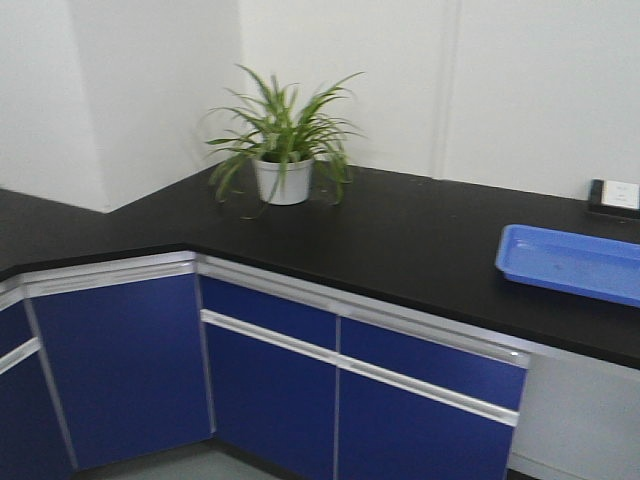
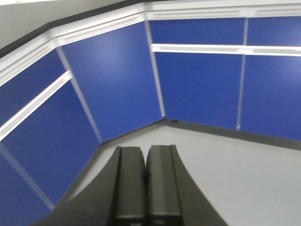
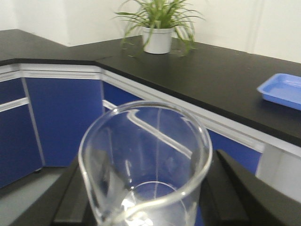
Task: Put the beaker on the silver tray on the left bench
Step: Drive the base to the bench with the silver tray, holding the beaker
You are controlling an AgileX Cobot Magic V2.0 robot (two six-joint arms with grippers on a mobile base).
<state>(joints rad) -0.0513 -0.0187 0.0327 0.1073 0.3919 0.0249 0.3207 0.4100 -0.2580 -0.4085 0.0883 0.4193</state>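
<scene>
In the right wrist view my right gripper is shut on the clear glass beaker, with one dark finger on each side of it. The beaker is upright and empty, held in the air in front of the blue cabinet doors. In the left wrist view my left gripper is shut and empty, pointing down at the grey floor by the cabinet corner. The black bench top runs round the corner. The silver tray is out of view. Neither gripper shows in the front view.
A potted green plant in a white pot stands at the bench corner. A blue plastic tray lies on the bench at the right, also in the right wrist view. A small white-and-black device stands by the wall. Blue cabinet doors are below.
</scene>
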